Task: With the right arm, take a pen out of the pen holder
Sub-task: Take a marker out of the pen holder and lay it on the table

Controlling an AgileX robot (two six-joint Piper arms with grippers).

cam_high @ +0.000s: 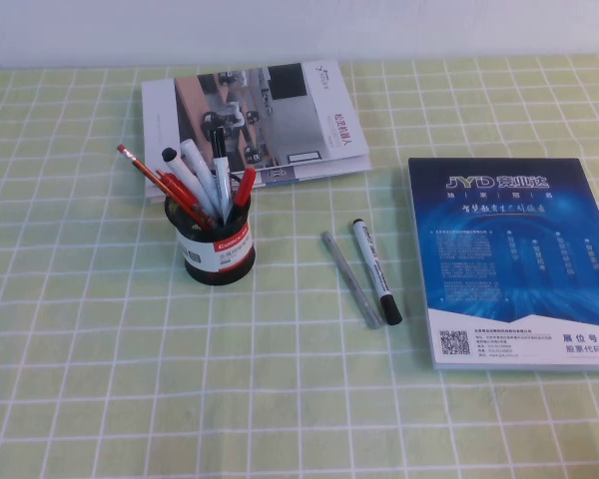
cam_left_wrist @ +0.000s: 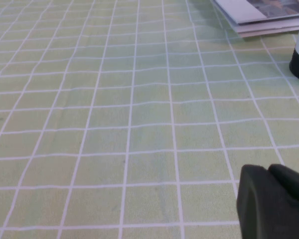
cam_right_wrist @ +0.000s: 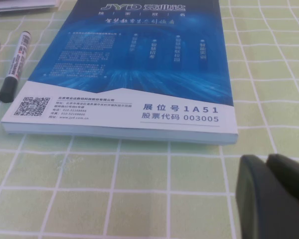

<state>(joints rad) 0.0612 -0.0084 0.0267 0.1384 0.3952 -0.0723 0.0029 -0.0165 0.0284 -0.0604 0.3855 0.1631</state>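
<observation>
Grippers first: right gripper (cam_right_wrist: 265, 165) sits low over the green checked tablecloth (cam_high: 280, 399), just short of the near edge of the blue booklet stack (cam_high: 514, 259). Its pads are pressed together with nothing in them. On the other side, left gripper (cam_left_wrist: 268, 174) hangs low over bare cloth, also closed on nothing; the holder's base only clips the edge of its wrist view. Past the right gripper you have the booklet stack lying flat on the right of the table, QR-code corner toward the robot. Just left of it two loose pens lie side by side at a slant: a white marker (cam_high: 376, 271) with its black cap toward the robot, and a slim grey pen (cam_high: 349, 277). Their near ends are close; can't tell if they touch. Task item: the black round pen holder (cam_high: 218, 249) stands upright left of centre, well apart from the right gripper and from the loose pens, white label with a red band facing the robot. It's packed with red pens, white markers and a red pencil (cam_high: 140, 168) leaning out to the left. Just behind it a grey magazine (cam_high: 270, 115) lies flat near the far edge.
</observation>
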